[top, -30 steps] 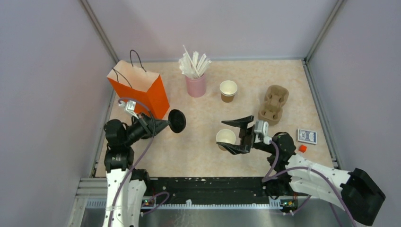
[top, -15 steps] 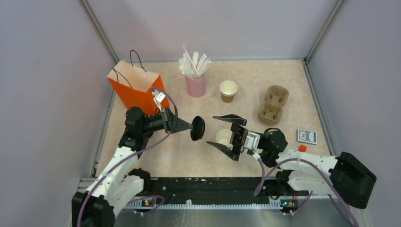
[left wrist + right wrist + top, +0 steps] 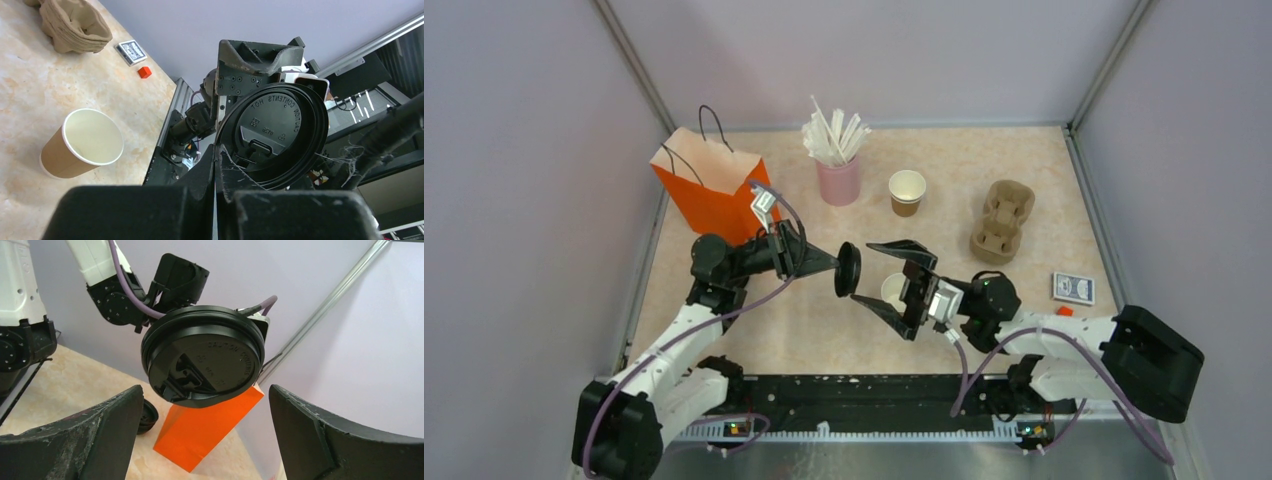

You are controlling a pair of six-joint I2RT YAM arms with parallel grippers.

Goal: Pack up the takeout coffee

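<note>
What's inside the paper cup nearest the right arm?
The cup looks empty: plain white inside in the left wrist view. Overhead, the right jaws cover part of it.

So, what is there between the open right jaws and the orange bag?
The black lid, pinched at its rim by the left gripper. The right wrist view shows it facing the right gripper, with the orange bag behind.

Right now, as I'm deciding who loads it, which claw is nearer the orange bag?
Left. The left claw, shut on a black lid, hangs off the orange bag's near right corner; the right claw, open, is farther right, beyond the lid.
</note>
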